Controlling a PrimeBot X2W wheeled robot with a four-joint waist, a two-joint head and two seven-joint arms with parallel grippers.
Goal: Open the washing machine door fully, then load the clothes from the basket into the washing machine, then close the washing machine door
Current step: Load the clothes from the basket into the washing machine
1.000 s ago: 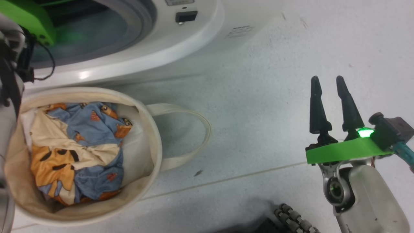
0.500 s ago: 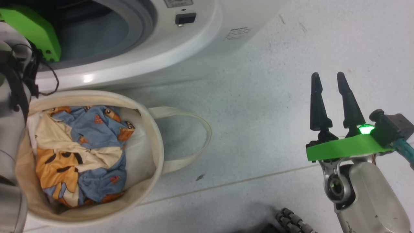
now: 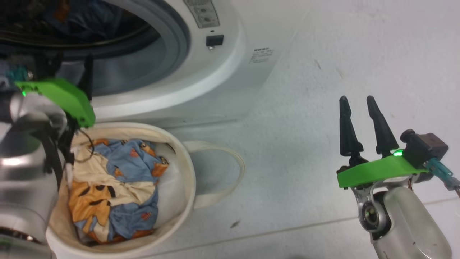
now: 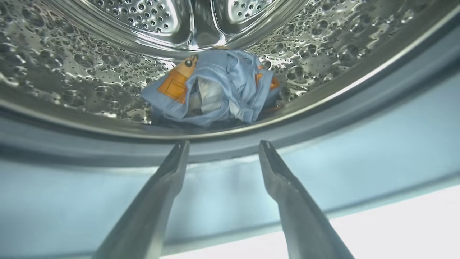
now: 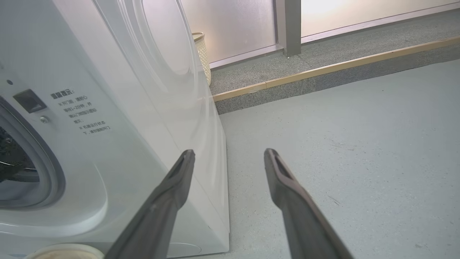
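Points the left gripper [image 4: 223, 144] into the washing machine [image 3: 222, 72], jaws apart, empty. Finds the clothes [image 3: 118, 172] heaped in the basket [image 3: 189, 180] just nearer and below — far closer than to the right gripper [image 3: 356, 101], likewise spread.

Grey floor [image 5: 359, 151], woven bin [image 5: 203, 54], frosted panels [image 5: 230, 25], grey post [image 5: 288, 25]

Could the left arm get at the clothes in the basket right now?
Probably yes. The left gripper is open and empty at the washing machine mouth; the basket sits right beside it, open-topped, its clothes uncovered.
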